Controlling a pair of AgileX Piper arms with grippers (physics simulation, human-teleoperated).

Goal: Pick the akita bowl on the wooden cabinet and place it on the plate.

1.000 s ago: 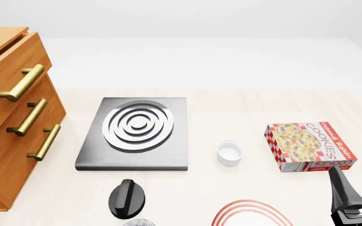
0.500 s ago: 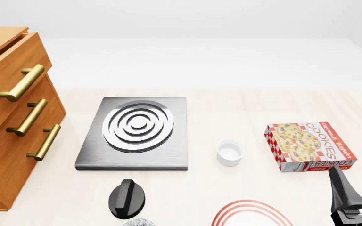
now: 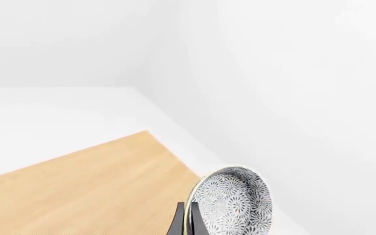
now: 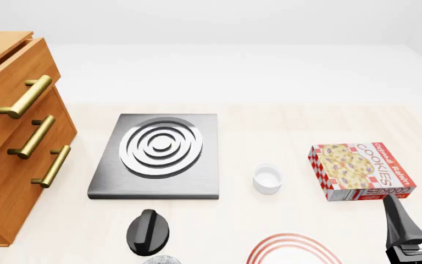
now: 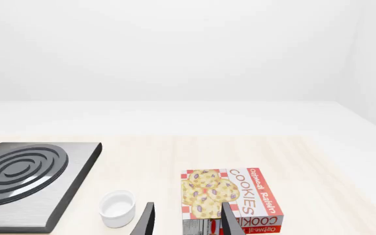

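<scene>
In the left wrist view the akita bowl [image 3: 232, 201] stands tilted on edge, its speckled grey-and-white inside showing, with my left gripper [image 3: 186, 221] shut on its rim. In the front view only a speckled sliver of a second bowl [image 4: 161, 260] shows at the bottom edge, below the hob's black knob. The plate [image 4: 292, 248] with red rings lies to its right, cut off by the frame. The wooden cabinet [image 4: 13, 137] stands at the far left. My right gripper [image 4: 418, 214] hovers open at the lower right, holding nothing.
A square steel hob [image 4: 160, 154] lies mid-table, a small white cup [image 4: 267, 179] to its right, then a cookies box [image 4: 361, 170], which sits just beyond my right gripper [image 5: 188, 220]. An orange-brown wooden surface [image 3: 90, 191] fills the lower left wrist view.
</scene>
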